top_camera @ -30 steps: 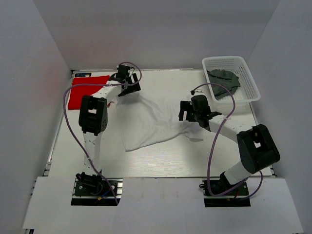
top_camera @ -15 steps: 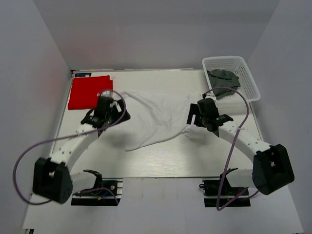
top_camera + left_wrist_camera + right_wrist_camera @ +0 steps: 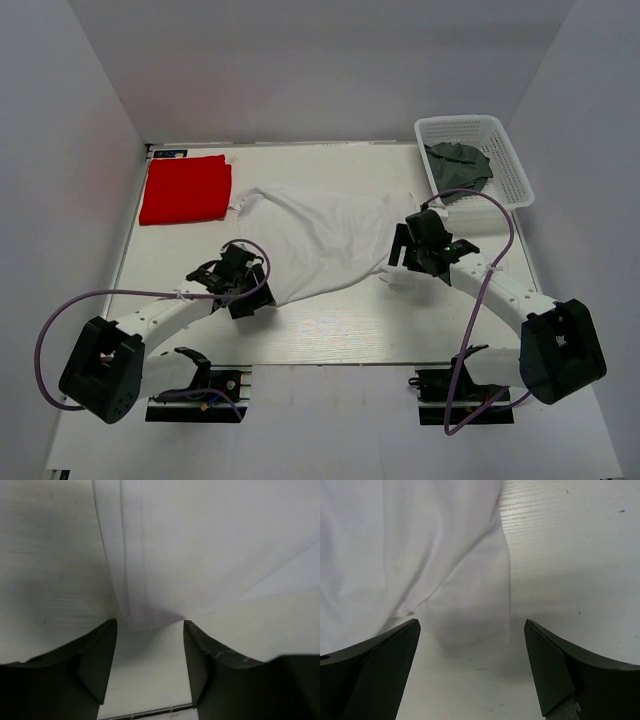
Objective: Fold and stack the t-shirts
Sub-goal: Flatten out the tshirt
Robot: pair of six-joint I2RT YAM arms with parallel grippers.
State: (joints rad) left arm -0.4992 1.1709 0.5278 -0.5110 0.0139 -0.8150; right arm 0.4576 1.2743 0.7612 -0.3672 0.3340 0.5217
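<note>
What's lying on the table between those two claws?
The white t-shirt, spread loosely, fills the stretch between the left gripper and the right gripper; the top view shows it.

**Q:** What encloses the scene?

**A:** Three plain, pale grey walls. The back wall (image 3: 320,70) runs across the top of the overhead view. The left wall (image 3: 60,200) and right wall (image 3: 590,150) spread outward toward the viewer.

**Q:** What is the working surface?

**A:** A rectangular, off-white bench (image 3: 330,335) that reaches all three walls. The wrist views show a fine, wood-like grain on its surface. A small dark label (image 3: 170,153) sits at its far left corner.

**Q:** And at the near edge?

**A:** A flat white front panel (image 3: 330,420), slightly greyer than the bench.

**Q:** What is the lighting like?

**A:** Even and diffuse, from above. Shadows on the bench are soft and faint. No window or lamp is in view.
</note>
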